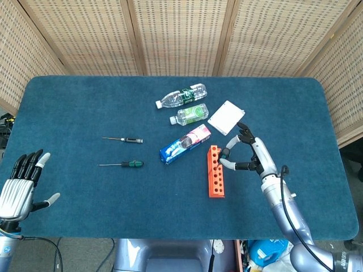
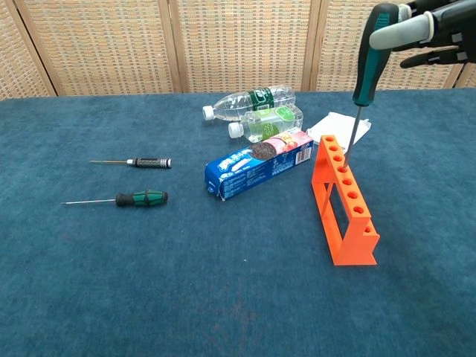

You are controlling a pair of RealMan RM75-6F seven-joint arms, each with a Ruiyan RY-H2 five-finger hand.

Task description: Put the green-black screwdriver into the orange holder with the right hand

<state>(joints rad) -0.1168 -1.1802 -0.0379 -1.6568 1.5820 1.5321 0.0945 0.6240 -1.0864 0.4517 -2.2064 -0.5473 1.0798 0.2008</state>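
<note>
Your right hand (image 2: 435, 33) grips the green-black screwdriver (image 2: 368, 56) near-upright; its tip hangs directly below, at the orange holder (image 2: 343, 204)'s far holes. Left hand (image 1: 20, 184) spread, idle.

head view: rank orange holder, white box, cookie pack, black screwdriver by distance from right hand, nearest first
1. Orange holder, just left of the right hand.
2. White box, behind the hand; close to the holder's rank, but a bit farther.
3. Cookie pack, left of the holder.
4. Black screwdriver, far left, mid-table.
</note>
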